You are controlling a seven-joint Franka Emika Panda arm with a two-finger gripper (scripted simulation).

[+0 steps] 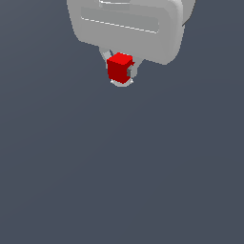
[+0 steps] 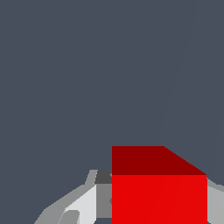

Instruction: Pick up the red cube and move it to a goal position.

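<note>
because its two fingers pinch opposite faces, the white panda gripper (image 1: 120,72) carries the small matte red cube (image 1: 119,66) near twelve o'clock in the exterior view, apparently for transport to the goal.

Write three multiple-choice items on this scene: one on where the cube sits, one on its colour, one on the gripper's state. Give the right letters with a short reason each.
1. Where is the red cube?
A. Between the fingers of the gripper
B. Lying far from the arm
C. On top of the arm's white body

2. What colour is the cube?
A. Blue
B. Red
C. Green

3. What is the gripper's state?
A. Wide open, nothing in it
B. Out of sight
C. Shut on the cube

Answers:
1 A: in the exterior view grey fingers flank the cube just under the white hand.
2 B: both views show bright red faces.
3 C: the wrist view shows a finger pad against the cube's side.
</note>
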